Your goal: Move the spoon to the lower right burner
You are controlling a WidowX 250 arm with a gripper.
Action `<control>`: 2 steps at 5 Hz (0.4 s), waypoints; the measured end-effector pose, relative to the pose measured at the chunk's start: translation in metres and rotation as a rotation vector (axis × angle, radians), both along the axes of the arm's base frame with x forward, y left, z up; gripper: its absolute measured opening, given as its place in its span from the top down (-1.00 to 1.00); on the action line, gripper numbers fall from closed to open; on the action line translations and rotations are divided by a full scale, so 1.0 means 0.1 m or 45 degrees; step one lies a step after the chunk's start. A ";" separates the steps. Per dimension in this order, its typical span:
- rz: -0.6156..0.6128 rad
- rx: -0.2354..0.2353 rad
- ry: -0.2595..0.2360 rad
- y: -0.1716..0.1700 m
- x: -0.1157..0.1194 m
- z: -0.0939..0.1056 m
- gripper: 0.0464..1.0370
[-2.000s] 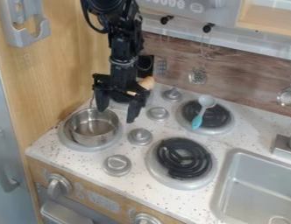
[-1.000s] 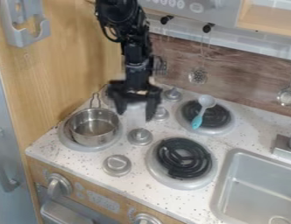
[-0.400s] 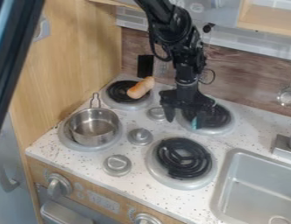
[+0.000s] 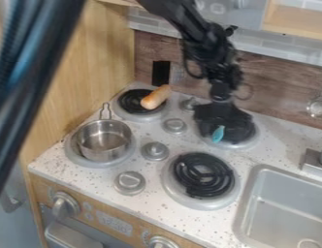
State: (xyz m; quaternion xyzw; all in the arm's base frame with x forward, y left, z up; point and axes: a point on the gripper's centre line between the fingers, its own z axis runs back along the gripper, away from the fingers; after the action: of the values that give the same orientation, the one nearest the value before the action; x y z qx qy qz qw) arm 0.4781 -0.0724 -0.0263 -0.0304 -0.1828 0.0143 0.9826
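Black two-finger gripper (image 4: pixel 222 121): hangs low over the rear right burner (image 4: pixel 241 144), presumably to take up the spoon; how far open it is, and whether it has hold of anything, I cannot tell.
Turquoise-handled spoon (image 4: pixel 218 134): directly below the gripper at that burner, its handle pointing toward the camera and its bowl end hidden; the handle looks like a graspable part.
Lower right burner, black coil in a silver pan (image 4: pixel 202 174): camera-side of the gripper, so the carry should be short and forward.
Shiny metal pot (image 4: pixel 104 140): on the front left burner, well apart from the gripper and probably off the spoon's route.
Orange-brown toy sausage (image 4: pixel 155 97): on the rear left burner, to the view's left of the gripper.
White speckled counter (image 4: pixel 151 203): spreads under and around the gripper's work area.
Grey sink (image 4: pixel 247 203): nearer the camera and view-right of the gripper.
Wood-grain backsplash (image 4: pixel 267 82): behind the gripper.
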 end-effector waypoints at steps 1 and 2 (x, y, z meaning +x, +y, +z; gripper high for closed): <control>0.023 0.009 0.014 0.00 0.11 -0.11 -0.92; 0.040 0.045 0.053 0.03 0.22 -0.30 -0.92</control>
State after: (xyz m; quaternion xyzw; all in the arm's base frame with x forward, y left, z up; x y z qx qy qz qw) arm 0.4997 -0.0697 -0.0561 -0.0099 -0.1630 0.0270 0.9862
